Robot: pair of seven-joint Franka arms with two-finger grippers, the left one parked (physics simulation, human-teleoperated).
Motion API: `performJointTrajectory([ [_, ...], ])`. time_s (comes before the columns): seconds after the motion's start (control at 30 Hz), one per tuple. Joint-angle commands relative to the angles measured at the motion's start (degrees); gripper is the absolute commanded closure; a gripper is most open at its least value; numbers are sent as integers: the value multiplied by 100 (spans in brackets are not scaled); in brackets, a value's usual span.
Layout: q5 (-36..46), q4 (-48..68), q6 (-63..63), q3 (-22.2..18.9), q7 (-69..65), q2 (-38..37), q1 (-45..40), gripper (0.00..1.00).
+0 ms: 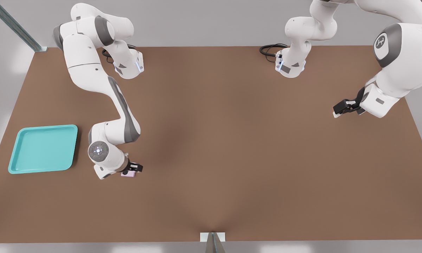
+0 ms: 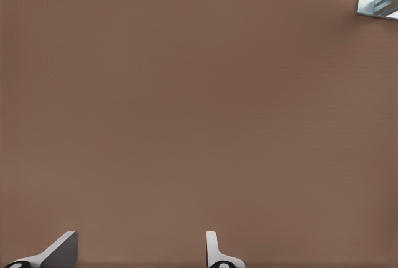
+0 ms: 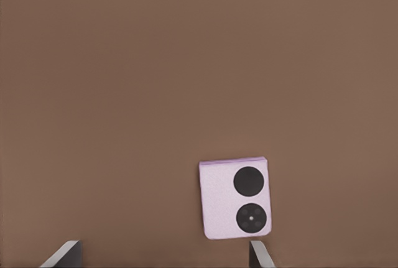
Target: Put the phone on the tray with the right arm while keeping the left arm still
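Note:
A pale pink phone (image 1: pixel 127 173) lies flat on the brown table, close to the front view's left. In the right wrist view the phone (image 3: pixel 235 199) shows two round black lenses facing up. My gripper (image 1: pixel 133 168) hovers right over it, open, with its fingertips (image 3: pixel 260 254) spread wide and the phone near one of them, not held. The gripper (image 3: pixel 165 257) has nothing between its fingers. A turquoise tray (image 1: pixel 42 149) sits empty further toward the front view's left, beside the right arm's wrist (image 1: pixel 99 151).
The parked left arm (image 1: pixel 390 66) hangs over the table's far side at the front view's right. Both arm bases (image 1: pixel 128 65) stand along the back edge with black cables. A metal bracket (image 1: pixel 212 239) marks the near edge.

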Motion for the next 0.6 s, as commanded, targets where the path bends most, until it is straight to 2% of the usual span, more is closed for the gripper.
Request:
performJointTrajectory([
  [0.0,-8,-21,285,30,627,27,-4,0],
  [0.23,-8,-328,654,30,310,63,-92,0],
  [0.57,-8,-539,751,30,-911,63,-259,0],
])
